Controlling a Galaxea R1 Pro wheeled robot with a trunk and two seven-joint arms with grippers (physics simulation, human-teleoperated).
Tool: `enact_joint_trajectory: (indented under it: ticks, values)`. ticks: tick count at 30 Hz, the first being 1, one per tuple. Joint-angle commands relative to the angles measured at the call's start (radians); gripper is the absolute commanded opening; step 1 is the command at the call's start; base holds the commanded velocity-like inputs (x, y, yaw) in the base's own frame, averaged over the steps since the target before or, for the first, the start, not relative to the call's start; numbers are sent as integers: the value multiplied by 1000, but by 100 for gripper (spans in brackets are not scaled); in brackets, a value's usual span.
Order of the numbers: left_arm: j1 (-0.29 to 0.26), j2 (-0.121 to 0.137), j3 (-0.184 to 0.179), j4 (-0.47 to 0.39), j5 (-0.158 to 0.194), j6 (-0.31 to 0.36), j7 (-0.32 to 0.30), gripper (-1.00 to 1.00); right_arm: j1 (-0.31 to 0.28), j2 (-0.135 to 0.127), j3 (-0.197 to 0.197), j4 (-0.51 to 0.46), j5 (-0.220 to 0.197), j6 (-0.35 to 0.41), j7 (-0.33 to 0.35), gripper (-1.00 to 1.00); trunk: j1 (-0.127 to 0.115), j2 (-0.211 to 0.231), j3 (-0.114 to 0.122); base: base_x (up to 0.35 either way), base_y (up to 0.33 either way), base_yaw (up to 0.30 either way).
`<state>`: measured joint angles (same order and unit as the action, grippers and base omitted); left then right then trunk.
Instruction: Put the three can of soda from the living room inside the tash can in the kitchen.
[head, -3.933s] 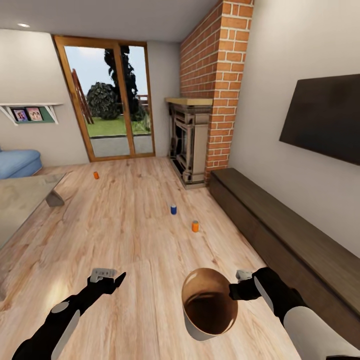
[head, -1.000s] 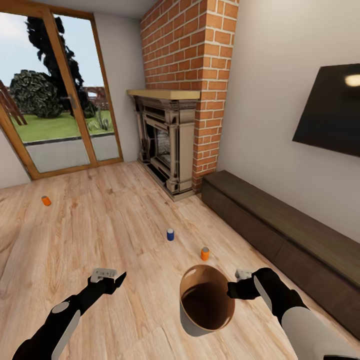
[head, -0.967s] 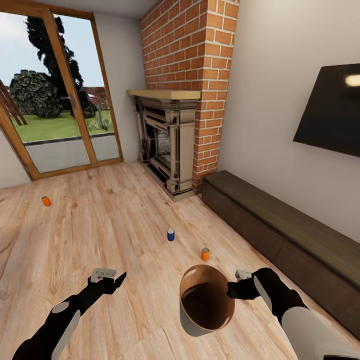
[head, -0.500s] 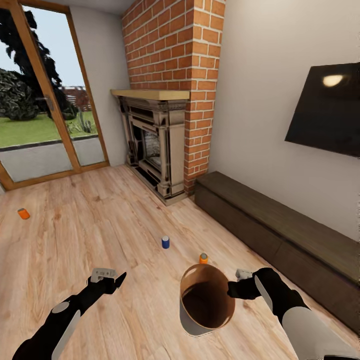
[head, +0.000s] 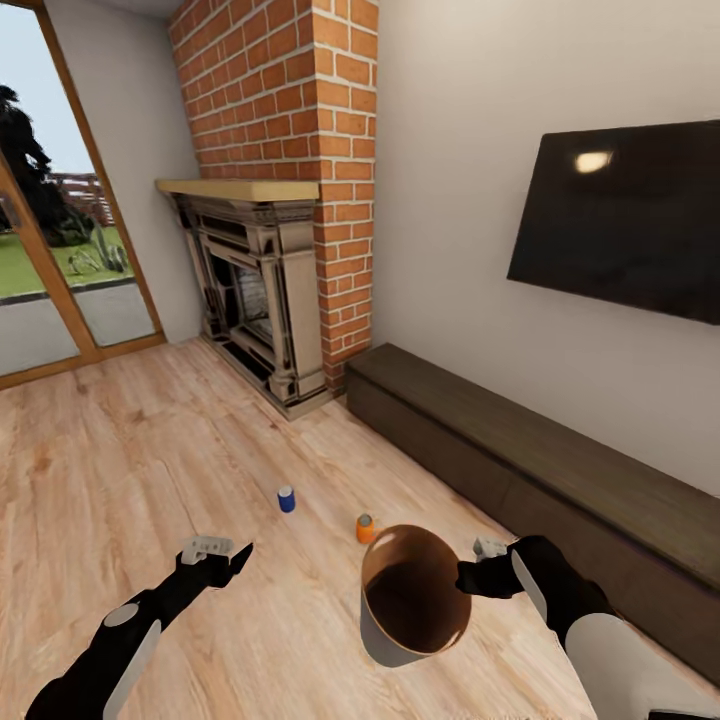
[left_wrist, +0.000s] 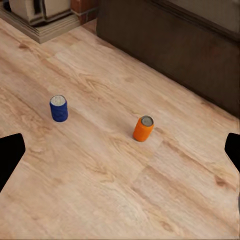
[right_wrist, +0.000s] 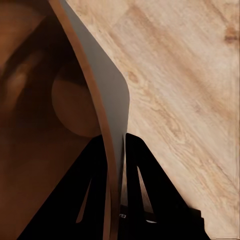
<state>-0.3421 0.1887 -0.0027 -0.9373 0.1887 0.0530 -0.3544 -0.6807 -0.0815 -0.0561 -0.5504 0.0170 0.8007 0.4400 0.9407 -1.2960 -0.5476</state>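
My right gripper (head: 473, 577) is shut on the rim of the trash can (head: 412, 600), a round bin, copper-brown inside and pale outside, carried above the floor; its wall (right_wrist: 102, 95) runs between the black fingers (right_wrist: 95, 185). One orange soda can (head: 366, 528) stands upright on the wood floor just beyond the bin, and the dark blue can (head: 287, 498) stands a little further left. Both appear under my left gripper (head: 222, 556), the orange can (left_wrist: 143, 128) and the blue can (left_wrist: 58, 108), with the open fingertips (left_wrist: 10, 152) wide apart. The third can is out of view.
A red-brick fireplace (head: 270, 230) rises ahead on the left, and a long dark low cabinet (head: 540, 470) runs along the right wall under a black TV (head: 625, 215). A glass door (head: 40, 270) is at the far left. Wood floor (head: 130, 470) spreads ahead.
The view has advanced and swung right: fireplace and cabinet are nearer, the far orange can has left the picture. Both arms keep their pose, the bin still held.
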Motion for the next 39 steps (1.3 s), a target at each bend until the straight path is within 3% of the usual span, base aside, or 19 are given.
enact_joint_trajectory:
  ticks: [1, 9, 12, 20, 39]
  values:
    - [0, 0, 0, 0, 0, 0, 0, 100, 0, 0, -2, 0, -28, 7, 8, -100, 0, 0, 0, 21, -277, -243]
    - [0, 0, 3, 1, 1, -2, -2, 100, 0, 0, -5, 0, -28, 6, 8, -100, 0, 0, 0, 6, -204, -243]
    - [1, 0, 3, 0, 1, -1, -5, 100, 0, 0, -23, 0, -28, 6, 8, -100, 0, 0, 0, 1, 70, -243]
    - [1, 0, 0, 1, -1, 0, -8, 100, 0, 0, -48, 1, -27, 6, 7, -100, 0, 0, 0, 49, 269, -243]
    - [1, 0, -2, 1, -2, -1, -9, 100, 0, 0, -52, 0, -29, 6, 10, -100, 0, 0, 0, 96, 315, -224]
